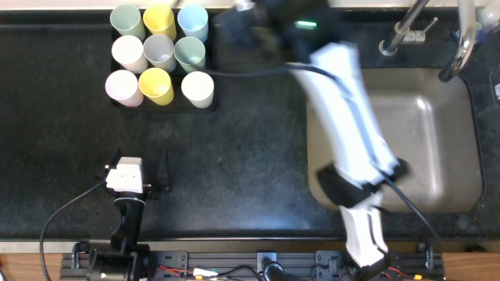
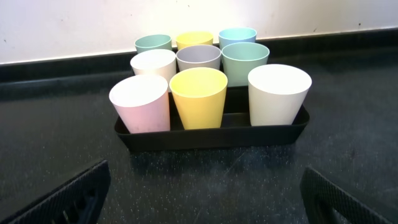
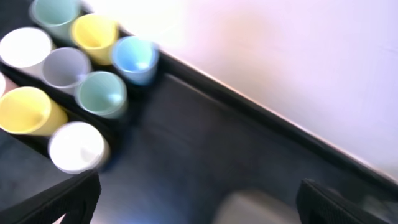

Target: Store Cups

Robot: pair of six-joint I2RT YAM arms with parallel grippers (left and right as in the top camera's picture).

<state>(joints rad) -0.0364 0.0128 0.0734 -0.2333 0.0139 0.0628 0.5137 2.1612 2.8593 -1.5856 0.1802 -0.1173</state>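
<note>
Cups (image 2: 199,99) fill the tray (image 2: 211,138), apart from left jaws and right jaws, both spread wide.

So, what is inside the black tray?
Nine cups stand upright in three rows in the black tray. All look empty. The tray's floor under them is covered.

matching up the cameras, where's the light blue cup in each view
top view: blue cup at the tray's upper right corner
left wrist view: blue cup in the far row, behind a green cup
right wrist view: blue cup by the wall, beside a yellow cup
shared landmark: the black tray
</note>
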